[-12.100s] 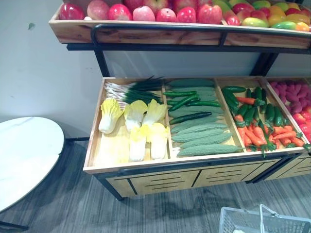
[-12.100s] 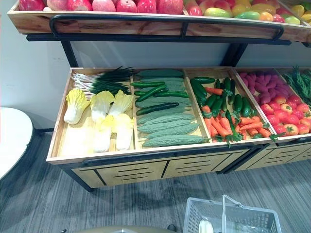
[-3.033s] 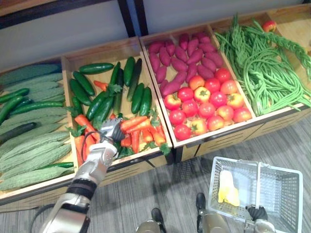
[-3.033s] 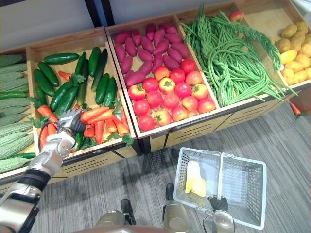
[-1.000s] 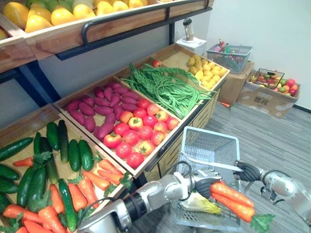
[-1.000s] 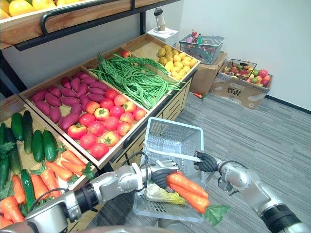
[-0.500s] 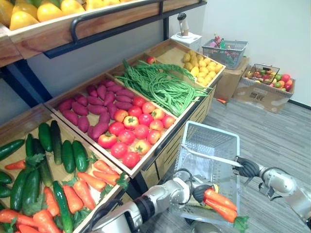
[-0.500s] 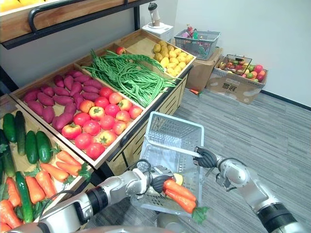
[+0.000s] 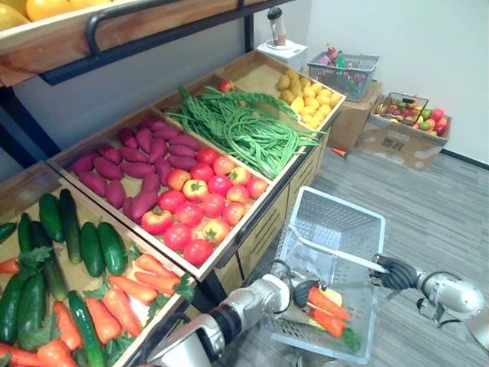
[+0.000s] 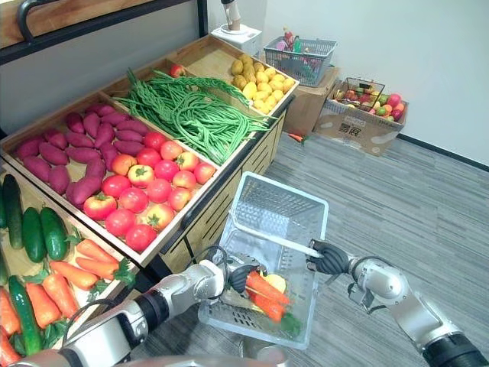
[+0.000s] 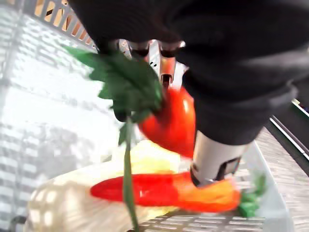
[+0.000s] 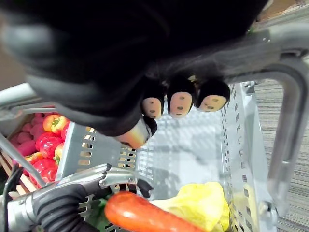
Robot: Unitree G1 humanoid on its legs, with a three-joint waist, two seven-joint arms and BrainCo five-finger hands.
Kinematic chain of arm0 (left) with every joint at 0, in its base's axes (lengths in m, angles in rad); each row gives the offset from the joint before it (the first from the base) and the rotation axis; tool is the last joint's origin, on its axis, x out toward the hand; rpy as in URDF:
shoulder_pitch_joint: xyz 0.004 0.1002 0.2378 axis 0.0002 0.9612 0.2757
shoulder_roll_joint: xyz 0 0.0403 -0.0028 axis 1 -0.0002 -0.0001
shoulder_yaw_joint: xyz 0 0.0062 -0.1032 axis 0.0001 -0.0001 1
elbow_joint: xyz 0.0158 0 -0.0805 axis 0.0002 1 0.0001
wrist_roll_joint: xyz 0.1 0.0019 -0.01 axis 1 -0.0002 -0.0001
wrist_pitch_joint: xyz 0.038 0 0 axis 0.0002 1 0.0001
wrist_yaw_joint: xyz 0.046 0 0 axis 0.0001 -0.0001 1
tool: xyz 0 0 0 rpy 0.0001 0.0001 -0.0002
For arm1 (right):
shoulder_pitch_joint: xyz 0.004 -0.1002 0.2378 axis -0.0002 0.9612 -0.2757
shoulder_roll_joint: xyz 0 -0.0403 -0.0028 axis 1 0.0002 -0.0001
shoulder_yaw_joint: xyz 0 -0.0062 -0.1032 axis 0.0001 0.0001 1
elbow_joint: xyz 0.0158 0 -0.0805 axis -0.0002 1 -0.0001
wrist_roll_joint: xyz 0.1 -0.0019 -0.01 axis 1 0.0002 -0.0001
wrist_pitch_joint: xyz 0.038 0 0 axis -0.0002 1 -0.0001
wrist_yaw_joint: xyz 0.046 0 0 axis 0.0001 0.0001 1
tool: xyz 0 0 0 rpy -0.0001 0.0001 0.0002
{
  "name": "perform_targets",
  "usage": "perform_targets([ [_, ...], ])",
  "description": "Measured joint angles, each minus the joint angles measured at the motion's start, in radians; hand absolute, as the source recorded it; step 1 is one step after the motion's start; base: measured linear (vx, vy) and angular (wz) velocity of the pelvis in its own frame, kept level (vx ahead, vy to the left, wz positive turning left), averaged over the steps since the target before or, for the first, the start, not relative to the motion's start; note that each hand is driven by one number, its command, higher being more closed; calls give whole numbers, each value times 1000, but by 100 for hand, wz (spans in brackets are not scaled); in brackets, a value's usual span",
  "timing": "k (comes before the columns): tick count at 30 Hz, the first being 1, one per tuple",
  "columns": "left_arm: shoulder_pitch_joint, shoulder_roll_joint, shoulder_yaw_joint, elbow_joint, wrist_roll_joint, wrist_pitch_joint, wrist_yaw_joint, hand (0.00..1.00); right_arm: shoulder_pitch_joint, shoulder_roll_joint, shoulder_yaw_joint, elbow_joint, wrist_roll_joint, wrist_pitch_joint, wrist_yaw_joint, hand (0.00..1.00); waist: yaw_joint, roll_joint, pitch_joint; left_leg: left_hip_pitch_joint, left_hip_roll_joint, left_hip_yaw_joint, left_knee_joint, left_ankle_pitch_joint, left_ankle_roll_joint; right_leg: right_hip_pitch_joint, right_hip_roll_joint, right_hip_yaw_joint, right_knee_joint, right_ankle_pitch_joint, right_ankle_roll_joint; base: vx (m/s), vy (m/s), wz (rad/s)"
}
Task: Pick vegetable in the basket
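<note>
A grey plastic basket (image 9: 337, 207) hangs in front of the stall, and my right hand (image 9: 394, 273) is shut on its handle (image 12: 288, 121). My left hand (image 10: 238, 277) reaches over the near rim into the basket, with its fingers curled round a bunch of orange carrots (image 10: 264, 295) with green tops. In the left wrist view one carrot (image 11: 170, 122) sits between the fingers and thumb. Another carrot (image 11: 154, 190) lies lower against a pale yellow cabbage (image 12: 203, 205) on the basket floor.
The wooden stall (image 9: 229, 264) runs along my left with cucumbers (image 9: 92, 246), loose carrots (image 9: 130, 289), tomatoes (image 9: 200, 205), sweet potatoes (image 9: 130, 164), green beans (image 9: 244, 126) and potatoes (image 9: 309, 98). Boxes and small baskets of fruit (image 9: 405, 126) stand by the far wall. Grey floor (image 10: 428, 206) lies to the right.
My left hand has carried the carrots from above the basket's near rim down inside it, onto the cabbage. The right hand stays on the handle. The camera has shifted slightly.
</note>
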Motion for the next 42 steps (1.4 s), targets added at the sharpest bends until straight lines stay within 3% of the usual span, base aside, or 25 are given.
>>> perform_targets([
  [15,-14,1,-5,-39,-14,0,0,0,59,1,-20,56,9,4,-3,100,-13,12,27,-31,-22,-44,-12,6,11,0,-33,-23,-21,8,11,38,45,8],
  [19,-14,36,-61,-211,-62,-21,-3,0,77,55,-72,122,-12,9,-13,100,-1,17,28,-47,-20,-78,-12,11,19,1,-44,-58,-22,8,11,48,34,25],
  [26,49,212,-87,-666,-242,-84,-42,0,81,200,-186,277,-80,14,-74,100,40,24,24,-67,-18,-156,-10,19,33,25,-67,-135,-18,7,10,21,22,33],
  [29,137,325,-18,-879,-331,-110,-46,0,81,275,-227,380,-93,14,-102,100,57,30,19,-84,-20,-213,-10,31,44,40,-83,-188,-17,2,2,12,6,51],
  [31,205,395,82,-1003,-401,-113,-46,0,84,334,-285,480,-116,15,-132,100,89,34,8,-99,-26,-257,-16,41,47,50,-95,-227,-19,-1,-3,-10,-1,50],
  [32,229,403,113,-1026,-419,-113,-45,0,83,351,-301,510,-122,16,-136,100,92,25,1,-106,-31,-271,-22,45,45,51,-102,-239,-24,-3,-6,-19,-6,60],
  [33,269,419,161,-1052,-457,-113,-40,0,82,375,-323,560,-130,20,-151,100,94,33,-23,-118,-41,-295,-36,59,49,52,-112,-260,-32,-3,-6,3,-16,75],
  [34,338,425,249,-1095,-498,-112,-26,0,70,412,-364,646,-140,26,-180,100,98,20,-35,-127,-62,-332,-68,82,57,55,-129,-293,-35,-7,-12,11,-20,76],
  [38,459,408,475,-1178,-549,-105,21,0,49,506,-504,854,-149,39,-249,100,120,20,-49,-150,-107,-440,-130,135,66,85,-173,-393,-63,-12,-19,-3,-23,84],
  [42,538,320,676,-1236,-566,-104,107,0,34,542,-612,1007,-149,67,-300,100,149,14,-54,-189,-150,-551,-175,186,80,93,-210,-498,-77,-14,-21,-18,-22,90],
])
